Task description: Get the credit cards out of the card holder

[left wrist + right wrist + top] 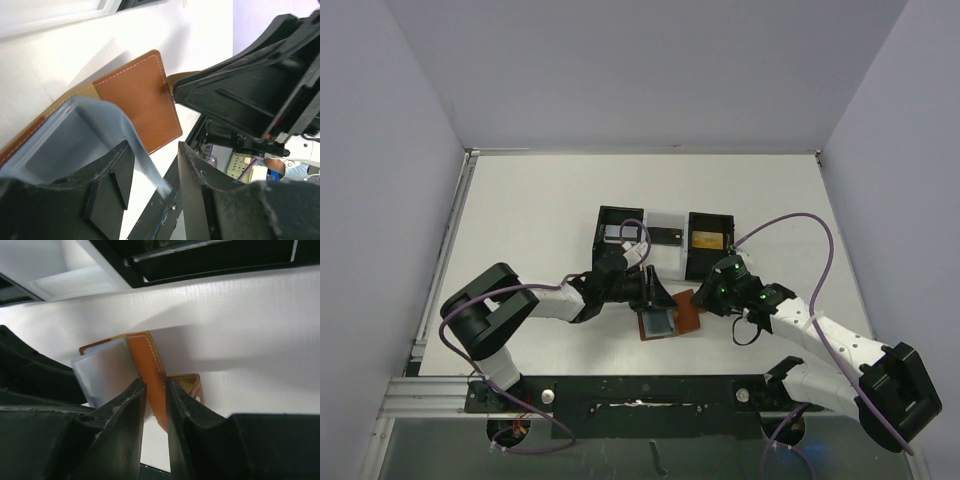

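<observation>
Top external: card holder (688, 315) open, lengthwise left-right, right gripper (156, 390) pinching it, hold of left gripper (155, 150) unclear.

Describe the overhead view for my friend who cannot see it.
A robot's left claw and right claw meet at a small brown card holder lying open on a white table. Behind it sits a black-and-white three-compartment tray.

Bright, even light, soft shadows on the table (520, 220); wrist views blur up close.
</observation>
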Robot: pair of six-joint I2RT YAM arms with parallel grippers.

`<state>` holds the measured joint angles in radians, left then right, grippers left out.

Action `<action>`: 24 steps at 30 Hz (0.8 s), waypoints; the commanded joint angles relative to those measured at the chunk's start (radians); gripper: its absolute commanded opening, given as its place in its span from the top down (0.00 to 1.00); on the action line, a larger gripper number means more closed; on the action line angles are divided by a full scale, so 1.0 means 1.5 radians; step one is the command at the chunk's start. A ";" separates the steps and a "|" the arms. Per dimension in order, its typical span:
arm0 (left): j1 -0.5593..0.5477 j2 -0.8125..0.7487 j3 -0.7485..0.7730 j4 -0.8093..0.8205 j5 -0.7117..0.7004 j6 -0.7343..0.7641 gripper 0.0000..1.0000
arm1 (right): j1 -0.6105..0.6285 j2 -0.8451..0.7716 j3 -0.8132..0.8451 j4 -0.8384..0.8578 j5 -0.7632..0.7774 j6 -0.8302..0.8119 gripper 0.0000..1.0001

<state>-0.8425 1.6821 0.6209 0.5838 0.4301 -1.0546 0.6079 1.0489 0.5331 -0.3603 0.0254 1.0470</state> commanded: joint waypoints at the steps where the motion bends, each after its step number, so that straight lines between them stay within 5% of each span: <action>1: -0.003 0.033 0.041 0.070 0.041 0.004 0.62 | -0.008 0.033 -0.013 0.012 -0.026 -0.015 0.77; 9: -0.008 0.076 0.051 0.118 0.056 -0.018 0.62 | -0.008 0.050 -0.055 0.065 -0.075 0.003 0.81; 16: -0.026 0.080 0.044 0.029 0.028 0.006 0.64 | -0.013 -0.017 -0.068 0.073 -0.064 0.019 0.80; 24: -0.038 0.044 0.055 -0.089 -0.046 0.059 0.76 | -0.017 -0.048 -0.022 0.068 -0.088 0.000 0.80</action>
<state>-0.8917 1.8053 0.6704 0.5297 0.4255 -1.0275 0.5877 0.9939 0.4400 -0.3000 -0.0807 1.0588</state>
